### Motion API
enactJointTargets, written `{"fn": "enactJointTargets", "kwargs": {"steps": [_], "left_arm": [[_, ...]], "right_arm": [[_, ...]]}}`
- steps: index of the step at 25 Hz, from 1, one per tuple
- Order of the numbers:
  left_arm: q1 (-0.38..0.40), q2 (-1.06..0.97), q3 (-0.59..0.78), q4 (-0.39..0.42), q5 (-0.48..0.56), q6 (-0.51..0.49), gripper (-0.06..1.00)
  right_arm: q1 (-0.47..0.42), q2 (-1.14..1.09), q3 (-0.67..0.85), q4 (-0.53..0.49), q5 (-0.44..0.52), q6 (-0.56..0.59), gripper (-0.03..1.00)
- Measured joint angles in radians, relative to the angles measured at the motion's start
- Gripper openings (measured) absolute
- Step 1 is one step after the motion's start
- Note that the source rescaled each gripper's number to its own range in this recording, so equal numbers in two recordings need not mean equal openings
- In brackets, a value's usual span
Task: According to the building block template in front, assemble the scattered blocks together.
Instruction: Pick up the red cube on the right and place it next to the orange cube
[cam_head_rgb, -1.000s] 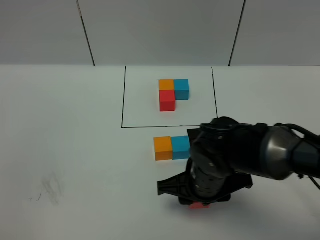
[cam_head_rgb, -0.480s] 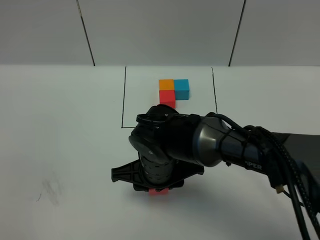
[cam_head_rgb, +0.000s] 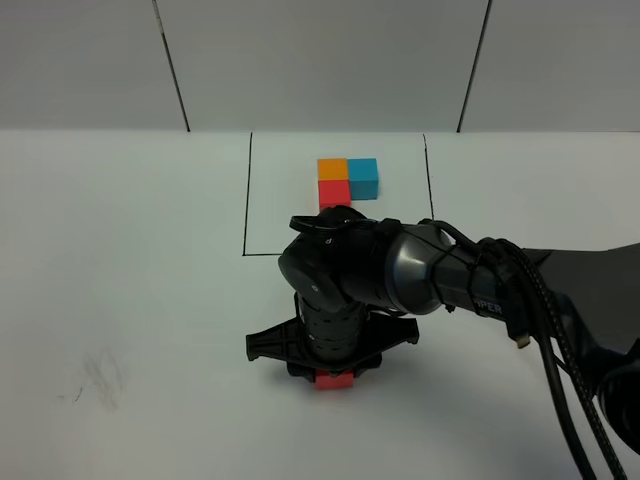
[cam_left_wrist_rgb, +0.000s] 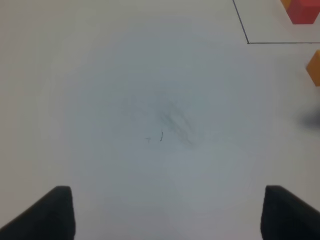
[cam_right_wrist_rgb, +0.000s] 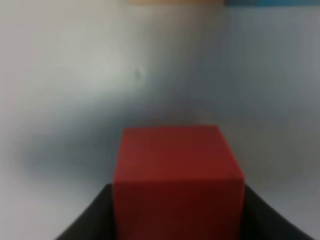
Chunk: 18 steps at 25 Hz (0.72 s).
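Right gripper (cam_head_rgb: 333, 372) points straight down over the middle of the desk (cam_head_rgb: 120, 250), nearer the near edge than the far one. Its two dark fingers (cam_right_wrist_rgb: 92, 222) are clamped on the sides of the red cube (cam_head_rgb: 333, 380). In the right wrist view this cube fills the space between them; whether its underside touches the desk I cannot tell. Beyond it toward the far edge, with bare desk between, lie the orange cube (cam_right_wrist_rgb: 175, 2) and the blue cube (cam_right_wrist_rgb: 270, 2), side by side and seen only as blurred strips. In the high view the arm hides both. The template (cam_head_rgb: 345, 178) sits farther on, near the middle of the far edge, inside its thin black frame (cam_head_rgb: 246, 200). Its orange and blue blocks form a row, and the red one joins the orange on the near side, partly covered by the arm. The left gripper (cam_left_wrist_rgb: 167, 215) hangs over the left part of the desk, above a faint grey smudge (cam_left_wrist_rgb: 175, 122), with its jaws spread wide and nothing between them.
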<state>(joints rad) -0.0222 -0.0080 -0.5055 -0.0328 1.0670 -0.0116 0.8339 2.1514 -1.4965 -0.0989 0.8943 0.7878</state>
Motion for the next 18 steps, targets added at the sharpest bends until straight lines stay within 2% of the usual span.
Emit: {"fn": "enactJointTargets", "kwargs": {"steps": [18], "left_arm": [[0.0,0.0,0.0,0.0,0.0,-0.001,0.65]], "right_arm": [[-0.009,0.013,-0.058,-0.072,-0.034,0.007,0.23]]}}
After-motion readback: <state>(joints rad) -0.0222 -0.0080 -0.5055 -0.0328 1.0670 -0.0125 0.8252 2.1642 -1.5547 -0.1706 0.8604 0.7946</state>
